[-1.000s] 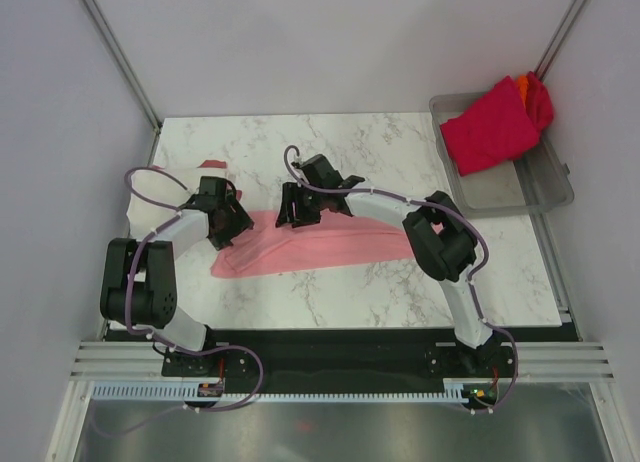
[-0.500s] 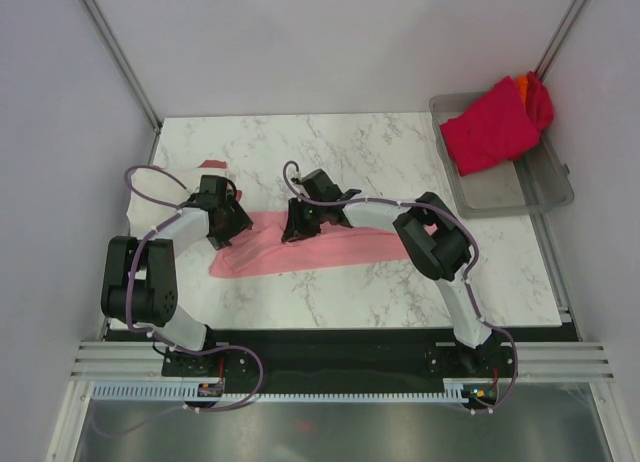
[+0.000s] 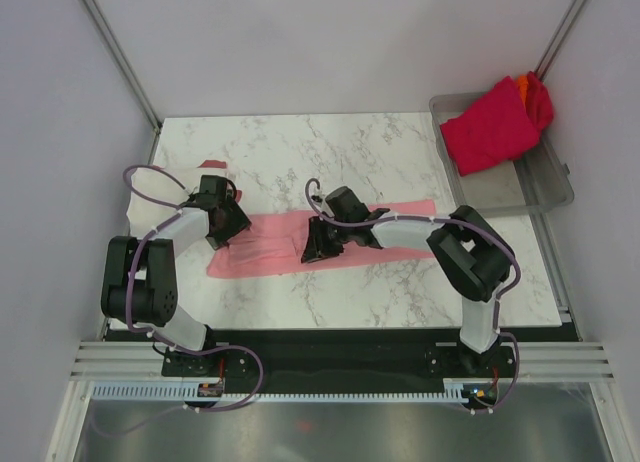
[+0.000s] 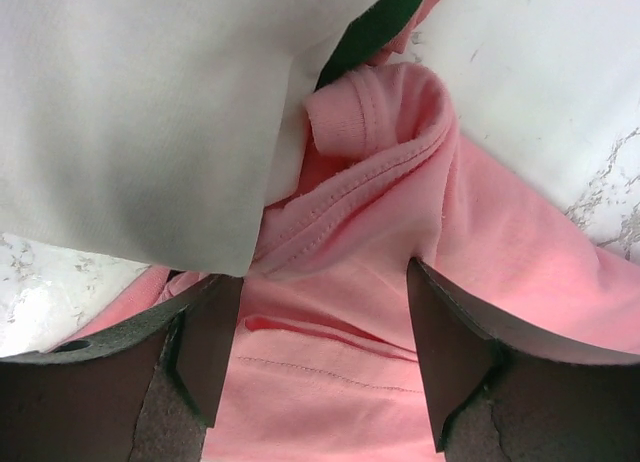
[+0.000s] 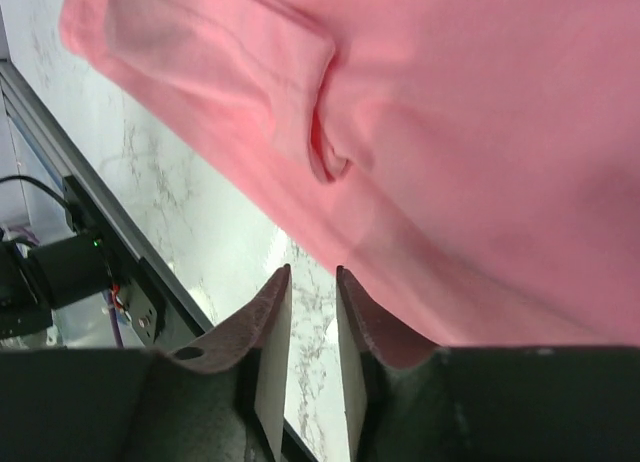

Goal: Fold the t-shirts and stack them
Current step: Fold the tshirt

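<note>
From above, behind the near edge, my top camera takes in the whole table (image 3: 380,142). Both wrist cameras look down at close range, and all three share the pink t-shirt (image 3: 270,244).

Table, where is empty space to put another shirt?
The table is bare on the far side, between the pink t-shirt and the back wall, up to the tray. A narrower strip runs between that shirt and the arms' bases. Crowded: the middle, where the left hand and right hand sit over the shirt. A crimson t-shirt sits in the tray.
</note>
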### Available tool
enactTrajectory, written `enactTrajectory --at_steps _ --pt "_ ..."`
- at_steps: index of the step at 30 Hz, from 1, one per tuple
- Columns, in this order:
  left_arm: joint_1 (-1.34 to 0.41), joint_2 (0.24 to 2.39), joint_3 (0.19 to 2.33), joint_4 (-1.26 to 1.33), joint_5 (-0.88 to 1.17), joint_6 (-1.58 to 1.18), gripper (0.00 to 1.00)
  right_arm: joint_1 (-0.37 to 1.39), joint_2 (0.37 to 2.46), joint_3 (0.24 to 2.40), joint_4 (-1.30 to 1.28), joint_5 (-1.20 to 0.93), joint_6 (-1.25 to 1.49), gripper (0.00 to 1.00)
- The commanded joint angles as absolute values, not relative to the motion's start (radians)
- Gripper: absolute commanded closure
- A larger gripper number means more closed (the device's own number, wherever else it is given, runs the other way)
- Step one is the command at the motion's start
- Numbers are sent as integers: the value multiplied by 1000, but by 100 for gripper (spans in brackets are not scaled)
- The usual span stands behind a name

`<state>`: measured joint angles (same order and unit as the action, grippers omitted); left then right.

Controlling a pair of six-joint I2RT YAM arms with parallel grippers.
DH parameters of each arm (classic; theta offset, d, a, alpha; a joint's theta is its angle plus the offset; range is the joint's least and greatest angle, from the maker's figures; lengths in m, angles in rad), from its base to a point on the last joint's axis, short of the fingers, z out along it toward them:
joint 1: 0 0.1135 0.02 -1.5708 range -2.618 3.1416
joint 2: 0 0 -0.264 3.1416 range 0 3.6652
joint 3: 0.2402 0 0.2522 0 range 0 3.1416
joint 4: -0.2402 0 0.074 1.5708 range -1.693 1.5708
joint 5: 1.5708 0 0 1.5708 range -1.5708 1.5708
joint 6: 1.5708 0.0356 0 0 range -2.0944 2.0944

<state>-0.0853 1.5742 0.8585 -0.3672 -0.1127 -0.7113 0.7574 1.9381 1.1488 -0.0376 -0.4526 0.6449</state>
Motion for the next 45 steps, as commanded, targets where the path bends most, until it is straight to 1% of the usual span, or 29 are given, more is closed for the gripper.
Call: enactTrajectory --at_steps 1,3,4,7,14,16,19,20,23,24,28,30,37,45 --pt "-77 1577 870 -402 -173 -709 25 764 1858 1085 17 -494 617 67" --pt "-78 1571 870 -403 -170 -706 25 762 1818 1059 14 -502 600 63" --pt "-78 1571 870 -403 -169 -706 26 756 1800 1030 12 -496 595 59" --pt "-84 1552 870 -406 -170 -709 25 736 1738 996 14 -485 591 51" --pt "-92 1476 865 -420 -155 -721 24 693 1666 1014 32 -483 587 47" --pt "-103 1453 861 -423 -170 -729 24 689 1654 1012 85 -491 598 41" --pt "-124 1424 867 -425 -182 -735 24 689 1678 985 217 -538 679 28" --pt "-130 1424 871 -428 -184 -736 24 692 1696 989 286 -549 719 27" --pt "-140 1450 910 -446 -175 -739 24 707 1816 1083 296 -583 745 28" --pt "-140 1475 937 -454 -173 -738 24 712 1874 1130 295 -574 771 28" --pt "-140 1541 1005 -492 -181 -724 23 750 1971 1221 327 -488 779 24" --pt "-140 1569 1032 -506 -187 -718 23 755 2020 1274 328 -474 790 24" --pt "-140 1699 1107 -529 -126 -700 23 758 2129 1341 442 -497 834 26" --pt "-144 1733 1124 -564 -141 -690 24 762 2207 1362 554 -483 847 27"
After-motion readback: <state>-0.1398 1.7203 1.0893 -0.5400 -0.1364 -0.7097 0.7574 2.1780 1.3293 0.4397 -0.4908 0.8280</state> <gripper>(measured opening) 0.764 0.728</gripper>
